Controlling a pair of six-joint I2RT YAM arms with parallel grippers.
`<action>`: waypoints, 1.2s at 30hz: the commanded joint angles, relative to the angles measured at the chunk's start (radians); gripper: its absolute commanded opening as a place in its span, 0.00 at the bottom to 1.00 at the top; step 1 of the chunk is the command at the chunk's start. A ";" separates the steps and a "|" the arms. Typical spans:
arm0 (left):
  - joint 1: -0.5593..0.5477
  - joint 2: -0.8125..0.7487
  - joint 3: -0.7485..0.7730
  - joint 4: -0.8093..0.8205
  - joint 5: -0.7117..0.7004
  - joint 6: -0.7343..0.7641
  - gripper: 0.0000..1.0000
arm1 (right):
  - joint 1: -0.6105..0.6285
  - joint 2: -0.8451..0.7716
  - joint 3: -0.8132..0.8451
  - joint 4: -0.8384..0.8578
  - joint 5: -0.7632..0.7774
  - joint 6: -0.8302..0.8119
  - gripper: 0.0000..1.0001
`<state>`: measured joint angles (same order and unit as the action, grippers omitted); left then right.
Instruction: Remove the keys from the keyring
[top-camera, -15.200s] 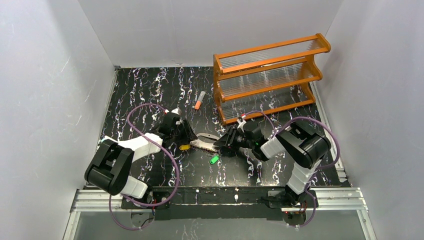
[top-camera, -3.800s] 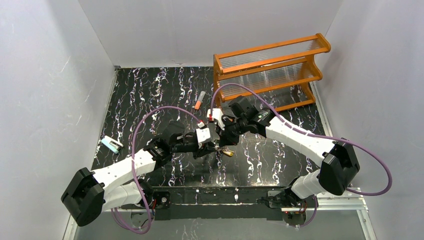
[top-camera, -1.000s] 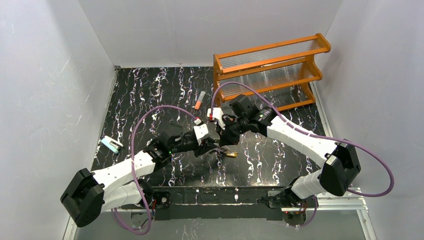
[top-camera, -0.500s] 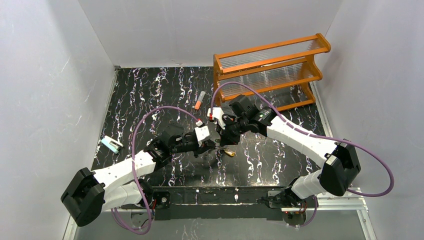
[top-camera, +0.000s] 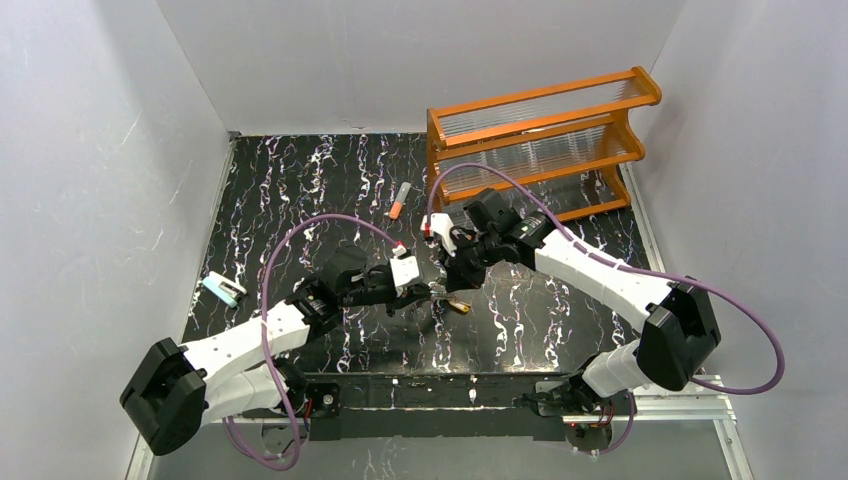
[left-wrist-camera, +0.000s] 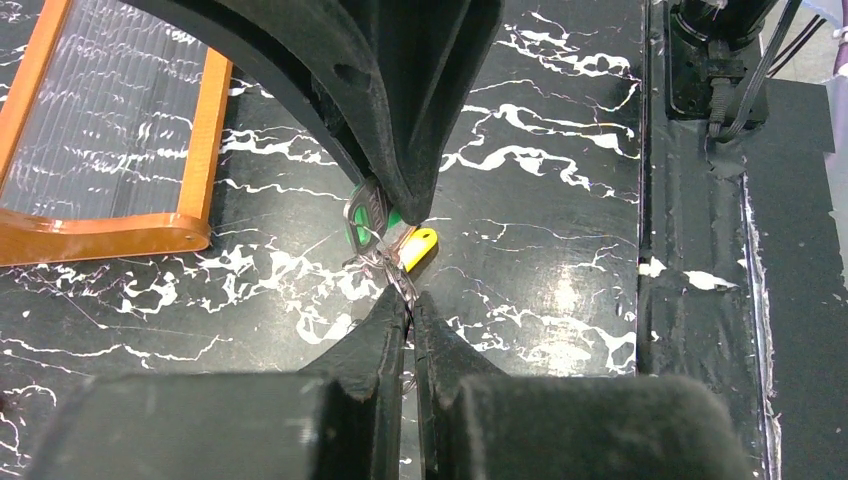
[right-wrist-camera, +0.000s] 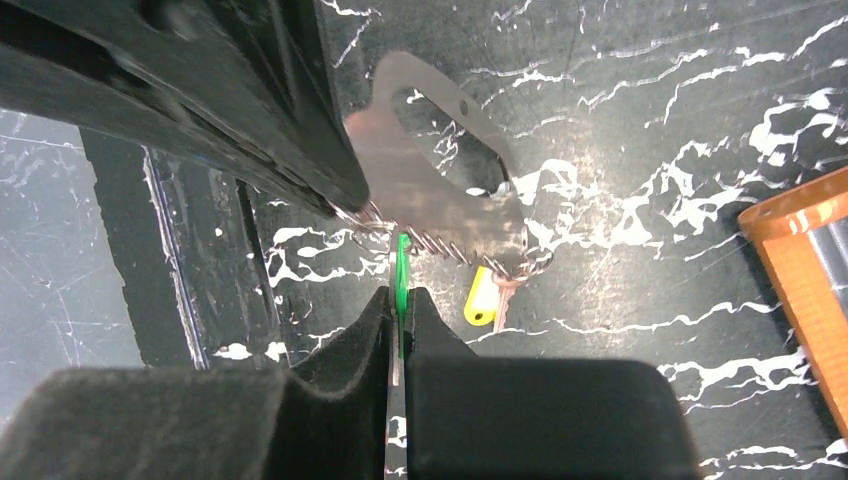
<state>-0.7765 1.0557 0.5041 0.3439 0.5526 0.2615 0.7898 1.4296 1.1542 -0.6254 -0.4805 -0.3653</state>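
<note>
- Grippers meet tip to tip above mid-table (top-camera: 300, 180). Both are at the work, neither nearer.
- Left gripper (left-wrist-camera: 408, 300): fingers pressed together on thin metal at one end of the keyring (right-wrist-camera: 440, 215). The exact part pinched is too fine to tell.
- Right gripper (right-wrist-camera: 400, 295): clamped on the green key (right-wrist-camera: 400, 262), head edge-on between the fingers, long axis in line with them.
- Keyring sits just past the right fingertips, long axis crosswise to them. Judgement: the green key must travel along the ring, away from the left grip.
- Yellow key (right-wrist-camera: 481, 297) hangs free near the ring's other end, gripped by nothing.
- Count: keys two, both apparently attached; keyring one.
- Off left: one blue item (top-camera: 222, 290).
- Farther: one orange-tipped tube (top-camera: 399, 200), one orange rack (top-camera: 540, 150).
</note>
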 joint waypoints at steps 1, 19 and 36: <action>-0.010 -0.034 -0.010 -0.011 0.042 -0.023 0.00 | -0.049 -0.022 -0.039 0.060 -0.003 0.009 0.01; -0.009 -0.073 -0.194 0.449 -0.124 -0.386 0.00 | -0.048 -0.172 -0.341 0.431 -0.089 0.007 0.01; 0.003 -0.131 -0.239 0.553 -0.113 -0.340 0.00 | -0.035 -0.267 -0.384 0.394 -0.044 -0.015 0.12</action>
<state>-0.7887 0.9726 0.2356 0.8753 0.4080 -0.1566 0.7612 1.2255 0.7925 -0.2054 -0.5701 -0.3698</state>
